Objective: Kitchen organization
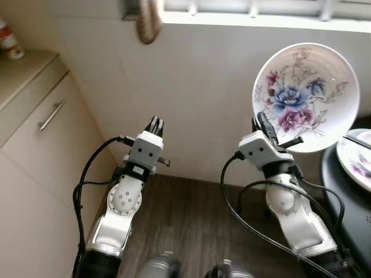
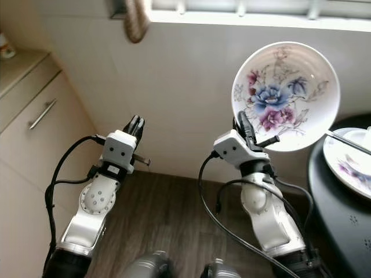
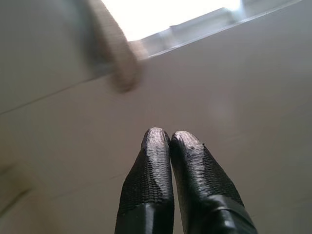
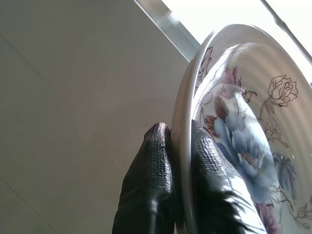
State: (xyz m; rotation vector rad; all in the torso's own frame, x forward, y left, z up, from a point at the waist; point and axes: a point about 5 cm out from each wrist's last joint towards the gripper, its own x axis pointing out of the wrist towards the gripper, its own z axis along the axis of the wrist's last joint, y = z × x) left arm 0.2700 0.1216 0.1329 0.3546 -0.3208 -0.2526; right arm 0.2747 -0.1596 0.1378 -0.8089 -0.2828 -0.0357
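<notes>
My right gripper (image 1: 261, 123) is shut on the rim of a white bowl (image 1: 305, 95) painted with blue and purple flowers. The bowl is held up on edge in front of the tiled wall, its inside facing me. In the right wrist view one black finger lies behind the bowl's rim (image 4: 187, 105) and the other inside it, over the flower print. My left gripper (image 1: 155, 124) is raised at the left, shut with nothing between its fingertips (image 3: 156, 139), pointing at the wall below the window.
A black round table (image 1: 348, 202) stands at the right with another flowered plate (image 1: 356, 157) and a thin stick on it. A beige cabinet (image 1: 40, 145) with a metal handle lines the left. A woven thing (image 1: 148, 20) hangs by the window. Wood floor lies below.
</notes>
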